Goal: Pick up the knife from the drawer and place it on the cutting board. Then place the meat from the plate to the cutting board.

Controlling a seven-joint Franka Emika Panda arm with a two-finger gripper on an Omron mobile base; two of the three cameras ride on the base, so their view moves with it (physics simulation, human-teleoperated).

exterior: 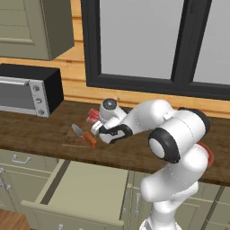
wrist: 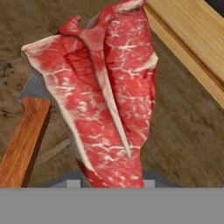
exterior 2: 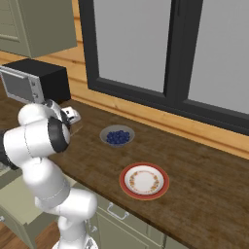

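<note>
I log: drawer [exterior: 85,188] pulled open below counter. Plate [exterior 2: 144,180] bare, beside berry bowl [exterior 2: 117,136]. Cutting board [exterior: 77,134] carries knife [exterior: 84,135]. Gripper [exterior: 95,120] clamps meat [wrist: 103,96] above board, beside knife.

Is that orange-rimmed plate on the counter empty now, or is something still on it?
Empty. The plate shows only its bare cream centre, and the meat hangs in the gripper.

Red marbled meat [wrist: 105,100] aloft above orange-handled knife [exterior: 84,135] on brown cutting board [exterior: 72,137]; plate [exterior 2: 144,181] bare; drawer [exterior: 85,191] open.
</note>
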